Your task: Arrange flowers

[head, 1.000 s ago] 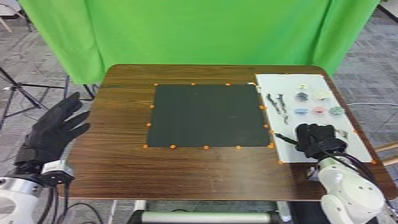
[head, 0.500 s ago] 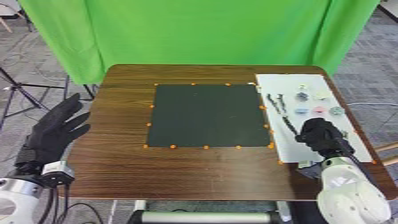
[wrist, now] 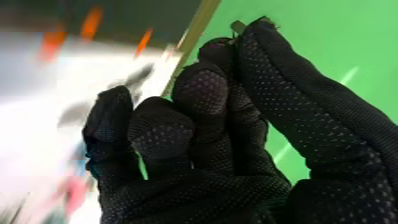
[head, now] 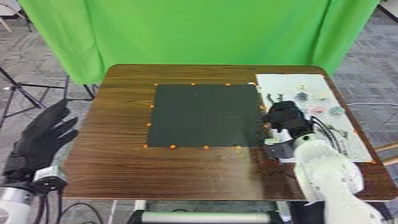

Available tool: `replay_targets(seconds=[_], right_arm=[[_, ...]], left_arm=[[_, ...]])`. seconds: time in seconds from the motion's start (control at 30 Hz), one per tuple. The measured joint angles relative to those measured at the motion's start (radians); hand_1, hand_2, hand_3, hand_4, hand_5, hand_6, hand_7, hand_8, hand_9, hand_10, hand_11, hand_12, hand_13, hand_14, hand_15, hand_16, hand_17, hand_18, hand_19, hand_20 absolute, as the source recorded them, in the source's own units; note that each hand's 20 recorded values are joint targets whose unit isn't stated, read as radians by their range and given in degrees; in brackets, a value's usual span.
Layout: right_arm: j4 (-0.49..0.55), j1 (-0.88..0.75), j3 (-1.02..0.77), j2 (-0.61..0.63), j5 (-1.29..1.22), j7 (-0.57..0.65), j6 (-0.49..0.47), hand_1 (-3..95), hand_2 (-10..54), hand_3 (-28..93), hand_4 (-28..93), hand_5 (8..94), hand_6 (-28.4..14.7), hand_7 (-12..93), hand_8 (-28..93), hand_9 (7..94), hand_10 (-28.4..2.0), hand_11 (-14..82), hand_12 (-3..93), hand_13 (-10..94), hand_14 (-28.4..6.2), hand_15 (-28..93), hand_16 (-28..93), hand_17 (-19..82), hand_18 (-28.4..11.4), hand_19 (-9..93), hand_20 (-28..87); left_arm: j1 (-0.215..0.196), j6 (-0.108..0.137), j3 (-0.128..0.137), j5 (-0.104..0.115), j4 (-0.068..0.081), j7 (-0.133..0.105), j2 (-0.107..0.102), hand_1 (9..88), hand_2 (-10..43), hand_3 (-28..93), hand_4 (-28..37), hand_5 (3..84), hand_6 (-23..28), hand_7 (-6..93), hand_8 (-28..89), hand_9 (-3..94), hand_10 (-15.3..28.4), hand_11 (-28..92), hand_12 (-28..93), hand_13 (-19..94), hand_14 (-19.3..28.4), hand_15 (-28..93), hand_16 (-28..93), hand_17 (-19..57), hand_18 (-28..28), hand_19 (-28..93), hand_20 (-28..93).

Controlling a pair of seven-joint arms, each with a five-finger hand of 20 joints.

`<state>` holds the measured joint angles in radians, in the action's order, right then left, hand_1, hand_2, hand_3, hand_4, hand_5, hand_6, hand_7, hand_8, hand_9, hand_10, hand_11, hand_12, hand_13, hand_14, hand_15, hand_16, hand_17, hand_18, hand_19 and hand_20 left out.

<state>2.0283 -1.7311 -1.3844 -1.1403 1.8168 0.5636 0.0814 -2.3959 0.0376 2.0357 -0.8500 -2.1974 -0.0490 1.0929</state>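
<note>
Presently: right hand (head: 286, 116) above the white sheet (head: 280, 81), by its edge next to the black mat (head: 204, 115), thumb and fingertip pinching a twig (wrist: 237, 27) | risk: so slight a tip grip may let it roll or drop if the pads shift | visible end points outward, roughly along the fingers; full long axis hidden | left hand (head: 38, 137) relaxed beside the table (head: 115, 170)

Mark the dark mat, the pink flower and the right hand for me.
Dark mat (head: 202, 116): head view, middle of its bare surface.
Pink flower (head: 317, 109): head view, on its bloom.
Right hand (head: 286, 118): head view, back of the glove.
</note>
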Motion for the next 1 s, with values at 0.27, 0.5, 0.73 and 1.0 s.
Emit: replay_targets(seconds=[0.27,0.5,0.73,1.0], right_arm=[[-0.027,0.134,0.231,-0.13,0.414,-0.014,-0.05,39.0,-9.5,87,-16,65.1,1.4,64,24,75.7,-7.9,51.0,64.6,68,-9.7,85,35,24,-22.6,80,53],[-0.063,0.202,0.382,-0.176,0.594,-0.057,-0.153,38.9,-9.5,87,-16,65.2,1.3,64,24,75.5,-8.2,51.3,64.3,68,-9.9,85,36,24,-22.6,80,52],[-0.096,0.205,0.457,-0.191,0.779,-0.108,-0.214,39.5,-9.5,86,-17,64.7,1.2,64,25,75.2,-8.7,51.5,64.2,68,-10.2,85,36,24,-22.7,80,52],[-0.166,0.212,0.521,-0.224,0.804,-0.11,-0.285,41.8,-9.5,84,-18,64.3,1.0,64,24,74.4,-8.7,51.7,63.5,67,-10.2,85,36,24,-22.8,80,52]], left_arm=[[-0.084,0.021,0.03,-0.003,-0.009,-0.011,0.023,22.9,-6.0,70,-28.3,20.6,0.7,19.2,-10,16.5,8.3,11,20,13,10.9,17,5,-10.0,18.6,38,8],[-0.092,0.018,0.038,-0.004,-0.015,-0.01,0.03,22.7,-6.2,70,-28.3,20.6,0.7,19.0,-10,16.5,8.2,11,19,13,10.9,17,5,-10.0,18.6,38,8],[-0.088,0.01,0.039,-0.004,-0.017,-0.008,0.028,22.7,-6.1,70,-28.3,20.7,0.8,18.7,-9,16.6,8.2,11,20,13,10.9,17,6,-10.1,18.6,38,8],[-0.076,0.0,0.037,-0.004,-0.017,0.003,0.021,22.8,-6.0,70,-28.3,20.8,0.9,18.7,-9,16.5,8.3,11,20,13,11.1,17,6,-10.2,18.6,38,8]])
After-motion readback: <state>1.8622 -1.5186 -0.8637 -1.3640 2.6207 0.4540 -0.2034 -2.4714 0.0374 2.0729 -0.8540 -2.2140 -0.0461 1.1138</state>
